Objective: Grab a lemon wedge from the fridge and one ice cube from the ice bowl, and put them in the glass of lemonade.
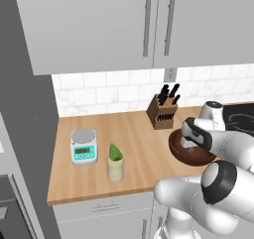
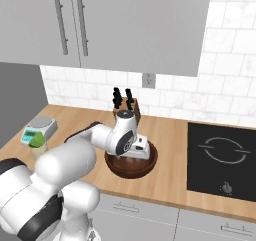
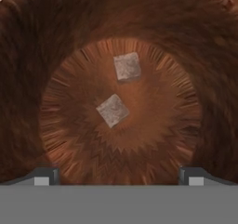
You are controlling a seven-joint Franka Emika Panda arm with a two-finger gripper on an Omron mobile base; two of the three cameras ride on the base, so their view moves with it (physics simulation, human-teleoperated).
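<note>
My gripper [image 3: 119,176] hangs open just above the ice bowl [image 1: 194,155], a wide dark brown wooden bowl on the counter. Two small grey ice cubes [image 3: 127,66] [image 3: 113,110] lie on the bowl's floor, apart from each other and ahead of my fingertips [image 3: 45,176], which touch neither. From the right base the hand [image 2: 131,147] reaches down into the ice bowl [image 2: 131,166]. The glass of lemonade [image 1: 115,168] stands to the left near the counter's front edge, with the green lemon wedge [image 1: 115,152] sticking out of its top. The fridge's grey side [image 1: 27,124] closes the counter's left end.
A knife block [image 1: 162,111] stands by the tiled wall just behind the bowl. A teal-and-white scale [image 1: 83,146] sits left of the glass. A black cooktop [image 2: 222,157] lies to the bowl's right. Wall cupboards [image 1: 94,25] hang overhead.
</note>
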